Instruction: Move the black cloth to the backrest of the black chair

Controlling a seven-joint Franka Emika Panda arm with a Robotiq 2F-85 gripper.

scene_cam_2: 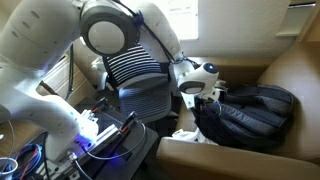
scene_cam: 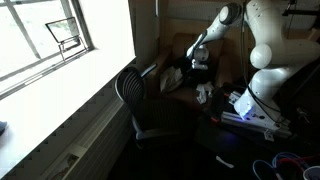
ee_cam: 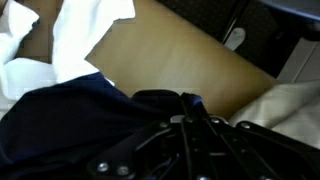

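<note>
Black ribbed office chair backrest at left: bare, the drape target. Robotiq gripper at near edge of crumpled black cloth, which lies on tan armchair seat. Jaws closed on the cloth. Judgement: lift high, clear backrest top before release.

The armchair seat under me is a smooth tan surface with raised sides of the same tan, as seen in an exterior view. A black cloth lies bunched on it and covers most of its middle. In my wrist view the seat is bare across the middle, with a beige cloth at the right. The black cloth lies at the near left. A white cloth lies crumpled at the far left, its lower edge touching the black cloth.
</note>
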